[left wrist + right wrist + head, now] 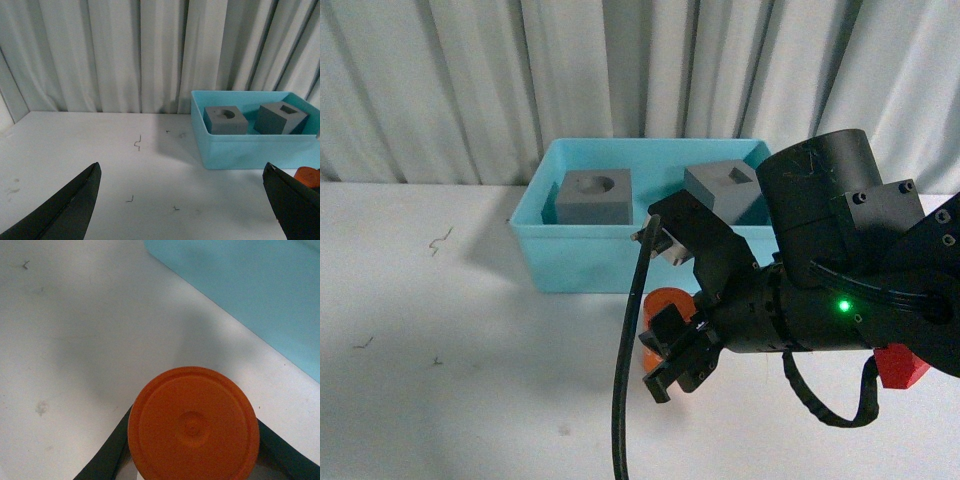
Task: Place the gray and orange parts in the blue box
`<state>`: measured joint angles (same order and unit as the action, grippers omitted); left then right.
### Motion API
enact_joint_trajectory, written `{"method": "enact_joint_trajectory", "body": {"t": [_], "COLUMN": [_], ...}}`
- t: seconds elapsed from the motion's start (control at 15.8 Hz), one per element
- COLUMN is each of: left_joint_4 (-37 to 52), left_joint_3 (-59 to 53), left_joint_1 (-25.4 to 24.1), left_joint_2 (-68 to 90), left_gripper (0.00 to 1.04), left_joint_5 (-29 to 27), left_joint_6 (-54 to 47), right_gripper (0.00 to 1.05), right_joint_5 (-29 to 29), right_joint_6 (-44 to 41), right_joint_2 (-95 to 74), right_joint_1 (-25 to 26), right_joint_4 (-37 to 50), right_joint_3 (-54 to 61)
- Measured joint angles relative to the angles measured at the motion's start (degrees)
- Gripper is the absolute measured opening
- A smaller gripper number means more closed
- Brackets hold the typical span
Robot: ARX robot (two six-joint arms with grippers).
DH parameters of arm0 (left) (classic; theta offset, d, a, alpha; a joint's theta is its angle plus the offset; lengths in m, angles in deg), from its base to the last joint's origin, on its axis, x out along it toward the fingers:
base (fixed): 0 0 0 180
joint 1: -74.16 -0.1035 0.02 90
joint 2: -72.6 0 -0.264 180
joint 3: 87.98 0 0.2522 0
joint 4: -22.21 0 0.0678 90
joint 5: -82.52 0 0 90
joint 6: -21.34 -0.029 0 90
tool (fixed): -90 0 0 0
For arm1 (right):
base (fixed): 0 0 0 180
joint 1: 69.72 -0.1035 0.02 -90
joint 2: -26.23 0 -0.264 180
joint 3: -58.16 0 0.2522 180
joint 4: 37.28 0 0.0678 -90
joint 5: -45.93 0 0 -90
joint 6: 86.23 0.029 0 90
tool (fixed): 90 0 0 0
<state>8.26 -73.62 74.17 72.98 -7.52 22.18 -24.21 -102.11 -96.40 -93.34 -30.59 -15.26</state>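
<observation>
Your right tool [672,355] is clamping the orange cylinder [667,300] on the white worktop [440,350], just in front of the blue box [582,262] and still outside it. The front view is giving you only a sliver of orange behind the arm. The right wrist view is filling that in: the cylinder's round top [194,425] is sitting between two dark fingers [112,455] pressing at its sides, with the box wall [250,285] close by. Neither view is telling you whether the cylinder is off the worktop. Your left tool [181,167] is showing only in the left wrist view, its fingers [65,210] spread wide apart over bare worktop and holding nothing. That view is also looking into the box [240,150], where the gray cube with the round recess [226,120] and the gray cube with the square recess [280,117] are sitting side by side, and it is catching an edge of the cylinder [307,176] just outside.
</observation>
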Motion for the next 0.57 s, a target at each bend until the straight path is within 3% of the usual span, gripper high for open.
{"method": "enact_joint_trajectory", "body": {"t": [0.25,0.38,0.57], "left_joint_4": [0.00,0.00,-0.02], "left_joint_3": [0.00,0.00,0.00], "left_joint_1": [0.00,0.00,0.00], "left_joint_2": [0.00,0.00,0.00], "left_gripper": [0.98,0.98,0.98], "left_joint_5": [0.00,0.00,0.00], "left_joint_6": [0.00,0.00,0.00], "right_gripper": [0.47,0.47,0.47], "right_joint_5": [1.11,0.39,-2.82], "right_joint_6": [0.04,0.07,0.20], "right_joint_2": [13.07,24.26,30.14], "right_joint_1": [1.73,5.79,13.03], "right_joint_4": [-0.61,-1.14,0.02], "right_joint_3": [10.38,14.51,12.11]}}
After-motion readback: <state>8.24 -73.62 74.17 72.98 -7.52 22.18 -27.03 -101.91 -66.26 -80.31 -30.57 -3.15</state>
